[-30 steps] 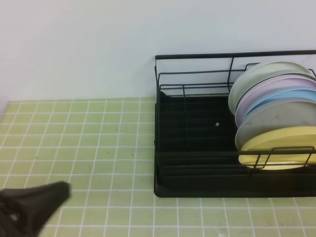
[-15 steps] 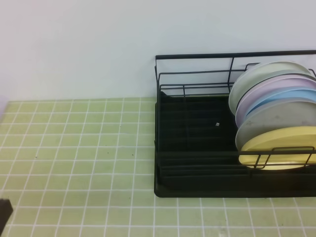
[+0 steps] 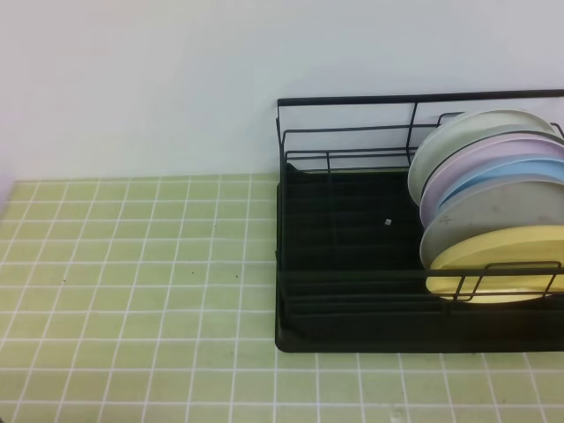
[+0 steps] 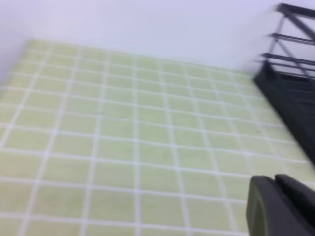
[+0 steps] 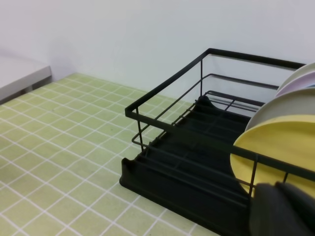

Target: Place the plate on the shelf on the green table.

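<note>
The round pale-yellow plate [image 3: 493,264] stood foremost in the black wire shelf [image 3: 352,264] on your tiled green table [image 3: 132,264]. Both your left gripper [image 4: 280,206] and right gripper [image 5: 283,209] were clenched, grasping nothing.

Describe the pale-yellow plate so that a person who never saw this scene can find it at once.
On the green table a black wire shelf stands at the right. At its right end, five plates lean in a row, one behind another. The pale-yellow plate is the frontmost one, just behind the front rail; the plates behind it are grey, light blue, lilac and white.
</note>
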